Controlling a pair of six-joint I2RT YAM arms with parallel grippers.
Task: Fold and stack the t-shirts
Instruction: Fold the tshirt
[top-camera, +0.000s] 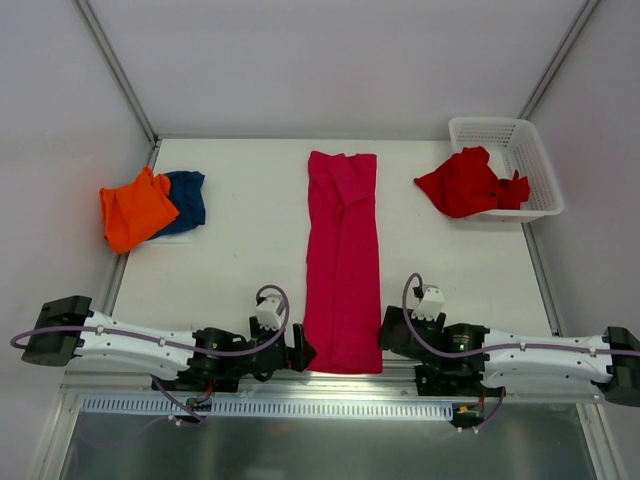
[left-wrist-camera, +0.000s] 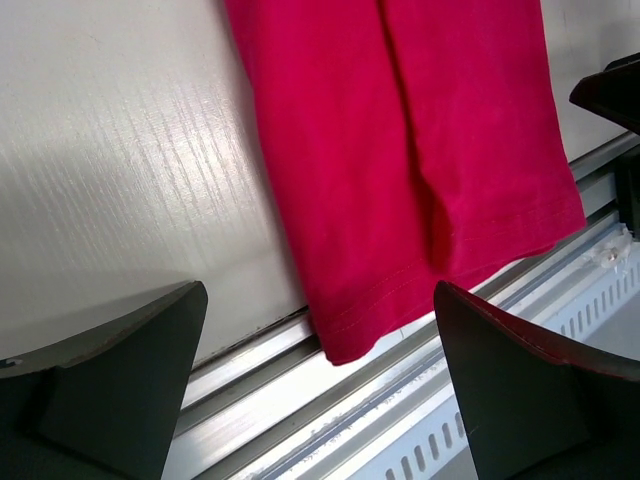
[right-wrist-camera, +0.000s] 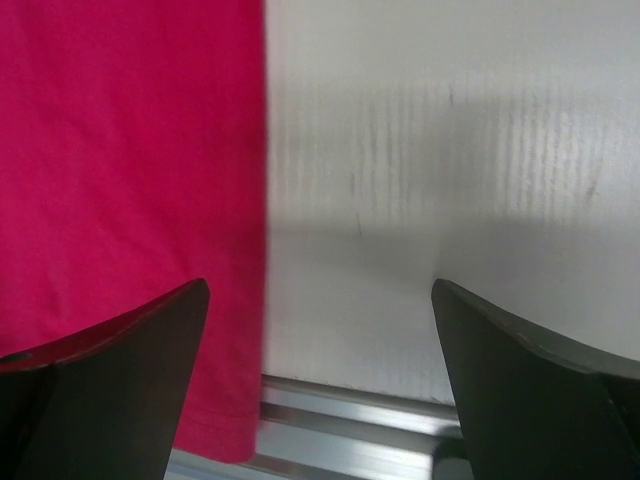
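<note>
top view: the pink shirt (top-camera: 342, 265) lies flat in a long strip down the middle of the table (top-camera: 240, 270). its sides are folded in, so it looks ready to be folded end to end. its near hem is at the near edge of the table, between the left end effector (top-camera: 300, 355) and the right end effector (top-camera: 388, 335), one by each bottom corner. the orange shirt (top-camera: 135, 208) lies partly on the blue shirt (top-camera: 187, 198) at the far left, both folded, like the start of a stack. the red shirt (top-camera: 465, 182) hangs crumpled over the rim of the basket (top-camera: 535, 170) at the far right, likely waiting its turn.

left wrist view: the left end effector (left-wrist-camera: 320, 292) is wide open and holds nothing. the pink shirt's (left-wrist-camera: 420, 150) hem corner lies just ahead, reaching a little over the metal rail (left-wrist-camera: 280, 390).

right wrist view: the right end effector (right-wrist-camera: 320, 290) is wide open and empty too. the pink shirt's (right-wrist-camera: 130, 200) right edge lies near its left finger, with bare table between the fingers.
</note>
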